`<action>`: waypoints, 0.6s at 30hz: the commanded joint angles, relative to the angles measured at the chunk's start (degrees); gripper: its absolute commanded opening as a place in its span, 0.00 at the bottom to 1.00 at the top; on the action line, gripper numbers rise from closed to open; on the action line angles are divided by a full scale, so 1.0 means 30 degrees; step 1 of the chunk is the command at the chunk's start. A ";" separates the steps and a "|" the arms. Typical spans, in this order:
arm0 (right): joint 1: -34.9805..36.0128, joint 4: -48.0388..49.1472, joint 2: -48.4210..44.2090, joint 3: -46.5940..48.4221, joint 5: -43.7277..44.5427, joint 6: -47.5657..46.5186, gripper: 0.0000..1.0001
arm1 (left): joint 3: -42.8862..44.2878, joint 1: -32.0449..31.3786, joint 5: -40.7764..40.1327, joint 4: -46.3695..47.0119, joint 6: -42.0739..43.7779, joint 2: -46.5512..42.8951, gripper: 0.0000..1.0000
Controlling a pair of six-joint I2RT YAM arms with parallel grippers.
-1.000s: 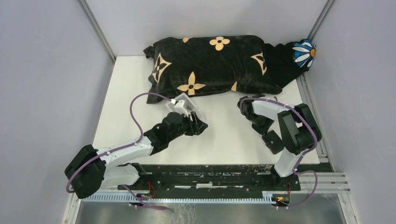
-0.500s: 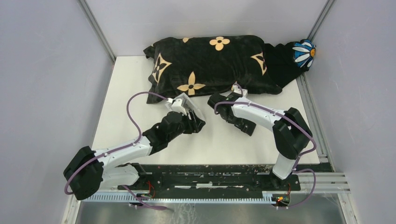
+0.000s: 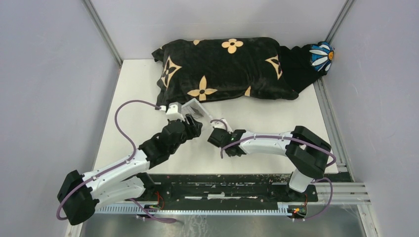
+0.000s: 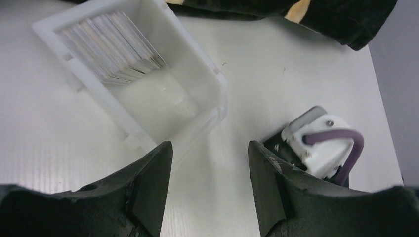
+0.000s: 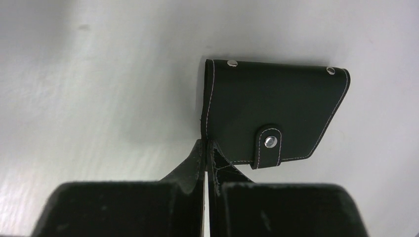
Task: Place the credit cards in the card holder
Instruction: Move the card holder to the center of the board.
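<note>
The card holder [image 5: 274, 111] is a black stitched wallet, snapped shut, lying on the white table. My right gripper [image 5: 206, 148] is shut on a flap at its near left corner. From above, that gripper [image 3: 213, 136] reaches left to mid-table. The credit cards [image 4: 113, 47] stand as a silver-grey stack inside a clear box [image 4: 200, 101] behind it. My left gripper [image 4: 210, 148] is open and holds nothing. It hovers just in front of the box [image 3: 196, 107], left of the right wrist [image 4: 321, 143].
A black pillow with tan flowers [image 3: 222, 66] lies across the back of the table, with a blue and white flower piece [image 3: 322, 55] at its right end. Grey walls close in both sides. The arm bases sit along the near edge.
The right arm swung left across the table with the card holder in its grip. The left gripper has drawn back to the left.
</note>
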 commanded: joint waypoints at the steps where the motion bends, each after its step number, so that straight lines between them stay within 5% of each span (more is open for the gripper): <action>1: 0.1528 0.3131 0.0131 0.0201 -0.1849 -0.3337 0.01 | 0.0497 -0.0037 -0.2410 -0.0932 -0.0503 -0.1023 0.65; 6: 0.2988 0.2361 0.0386 0.0713 -0.1507 -0.4253 0.01 | 0.0738 -0.0036 -0.2319 -0.1025 -0.0075 -0.1138 0.65; 13: 0.4379 0.1228 -0.1633 -0.0123 0.0663 -0.3305 0.49 | 0.0966 -0.0015 -0.0230 0.0687 0.1485 -0.0095 0.66; 18: 0.4949 0.1251 -0.3131 -0.0659 0.1675 -0.2570 0.56 | 0.1228 -0.0050 0.1959 0.2019 0.1919 0.1344 0.67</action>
